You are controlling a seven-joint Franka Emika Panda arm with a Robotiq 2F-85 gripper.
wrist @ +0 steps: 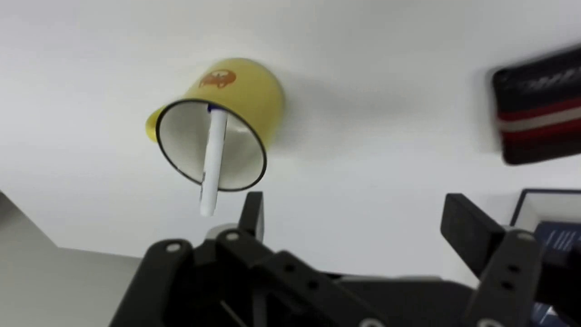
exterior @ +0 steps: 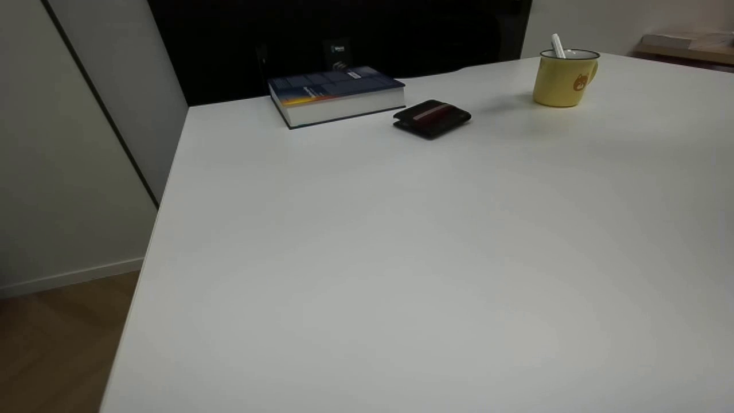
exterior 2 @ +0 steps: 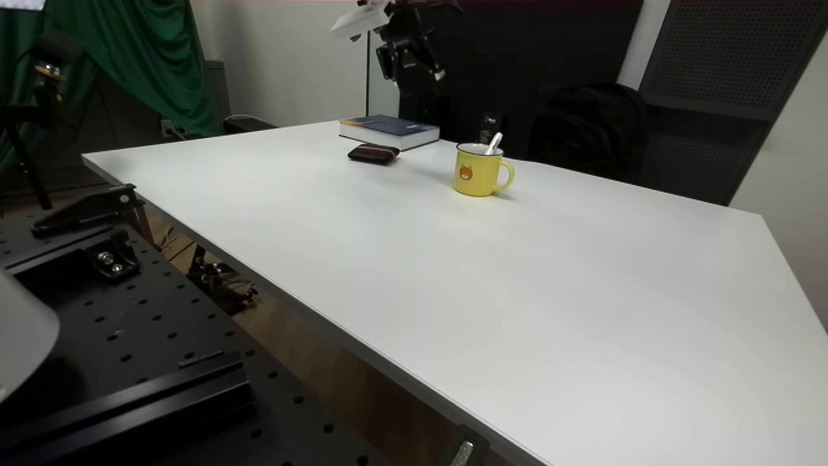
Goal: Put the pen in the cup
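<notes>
The yellow cup [exterior: 553, 83] stands upright on the white table, also seen in an exterior view [exterior 2: 477, 178] and the wrist view [wrist: 256, 91]. The pen [wrist: 213, 156] stands tilted inside it, its white end above the rim and its dark blue cap down in the cup. Its white end shows in both exterior views [exterior: 557, 46] [exterior 2: 494, 144]. My gripper [wrist: 352, 213] is open, with nothing between its fingers, apart from cup and pen. In an exterior view the gripper [exterior 2: 416, 72] hangs above the table at the top.
A black wallet with a red and pale stripe [exterior: 433, 119] lies between the cup and a thick blue book [exterior: 338, 94]. They also show in the wrist view as wallet [wrist: 540, 109] and partly hidden book [wrist: 560, 234]. The white table [exterior 2: 388, 226] has a near edge beside a black perforated plate [exterior 2: 155, 336].
</notes>
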